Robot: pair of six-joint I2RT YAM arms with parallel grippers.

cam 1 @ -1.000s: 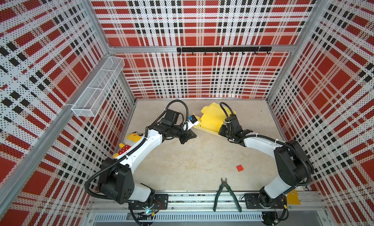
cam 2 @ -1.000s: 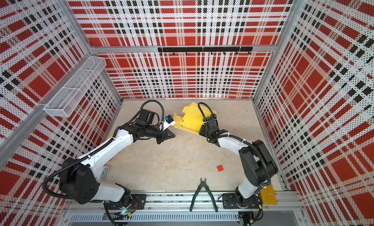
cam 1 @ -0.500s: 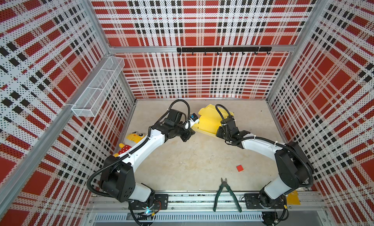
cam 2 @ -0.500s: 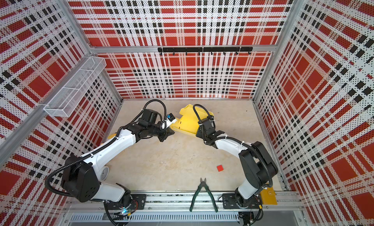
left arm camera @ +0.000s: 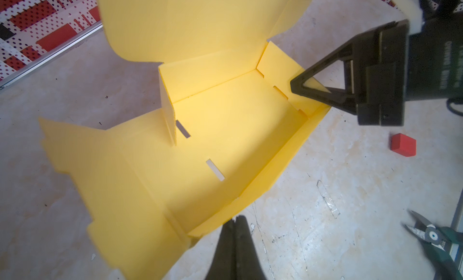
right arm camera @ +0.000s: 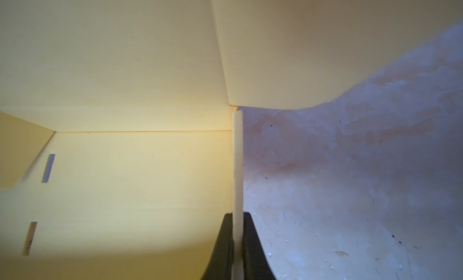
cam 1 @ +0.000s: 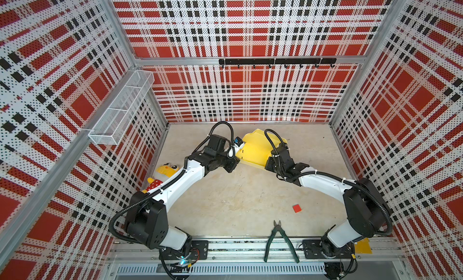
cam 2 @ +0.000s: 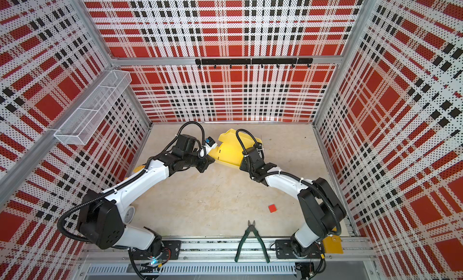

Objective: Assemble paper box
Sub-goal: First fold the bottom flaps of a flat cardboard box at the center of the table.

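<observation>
The paper box (cam 1: 256,147) is a yellow die-cut card, partly folded, at the back middle of the table in both top views (cam 2: 229,150). The left wrist view shows its slotted floor (left arm camera: 225,130) with side walls raised and flaps spread out. My right gripper (right arm camera: 237,221) is shut on the thin edge of one side wall; it also shows in the left wrist view as the right gripper (left arm camera: 297,87). My left gripper (left arm camera: 236,218) is shut with nothing in it. Its tip is right at the edge of the box's low near wall; from above, the left gripper (cam 1: 232,164) sits at the box's left corner.
A yellow plush toy (cam 1: 164,174) lies by the left wall under my left arm. A red block (cam 1: 297,208) and green pliers (cam 1: 278,241) lie near the front. A wire basket (cam 1: 120,110) hangs on the left wall and a hook rail (cam 1: 275,61) on the back wall.
My right gripper has drawn the box a little leftward, toward my left gripper. My left wrist has swung slightly closer to the box. Both grippers have stayed shut.
</observation>
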